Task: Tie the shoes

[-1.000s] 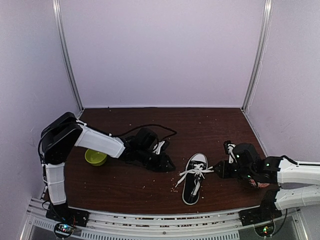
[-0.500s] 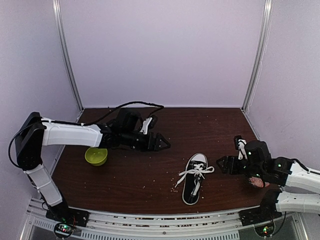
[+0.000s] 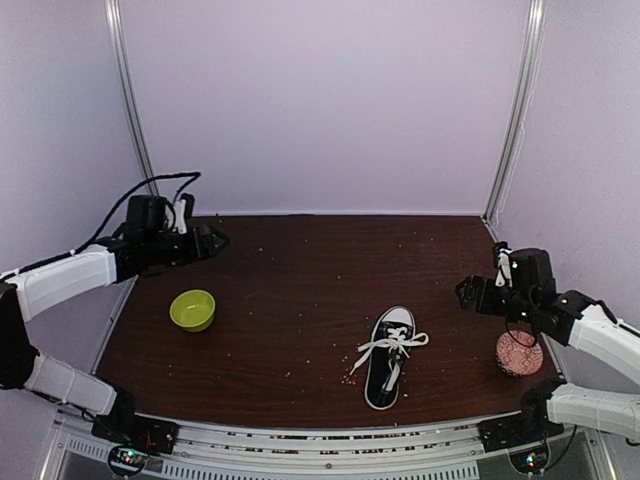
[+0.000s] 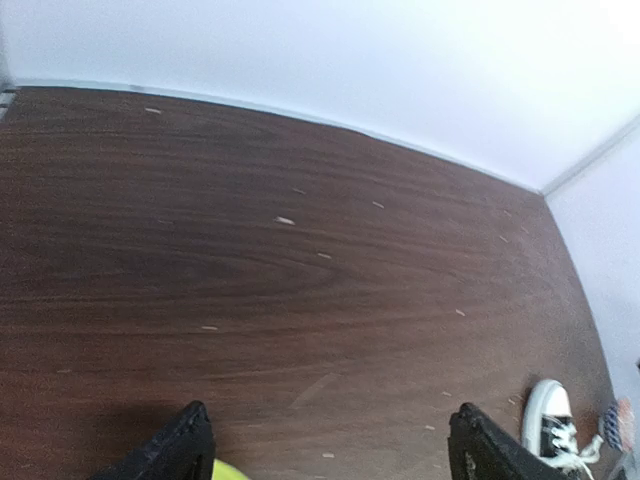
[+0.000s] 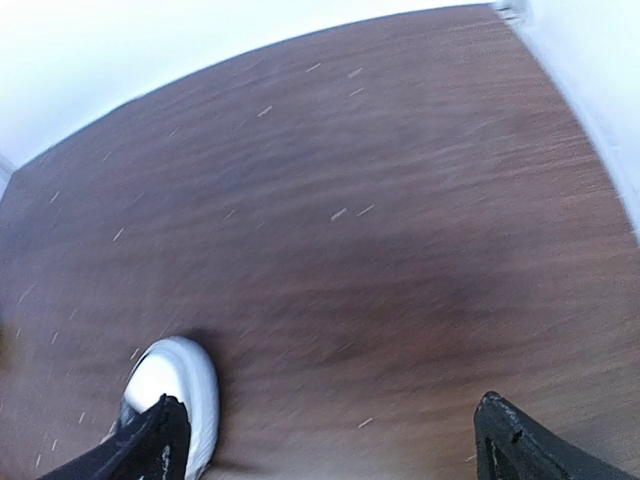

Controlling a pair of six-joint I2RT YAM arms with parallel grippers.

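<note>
The shoe (image 3: 389,358), a black low-top with a white sole and toe cap, lies at the table's front centre with its toe pointing away. Its white laces (image 3: 388,345) spread across the top, and one end trails left onto the table. My left gripper (image 3: 212,240) hovers open at the back left, far from the shoe. In the left wrist view the left gripper (image 4: 330,445) is empty and the shoe (image 4: 549,418) shows at the lower right. My right gripper (image 3: 468,293) hangs open to the right of the shoe. In the right wrist view the right gripper (image 5: 335,435) is empty, beside the toe cap (image 5: 186,383).
A lime-green bowl (image 3: 193,308) sits at the left, below the left gripper. A pink patterned cup (image 3: 518,353) stands at the right front, under the right arm. Pale crumbs (image 3: 349,379) dot the dark wooden table (image 3: 300,290). White walls close in the back and sides.
Both arms have pulled away from the shoe: the left swung to the back left corner, the right drew back to the right. Both grippers opened wider. The shoe stayed put.
</note>
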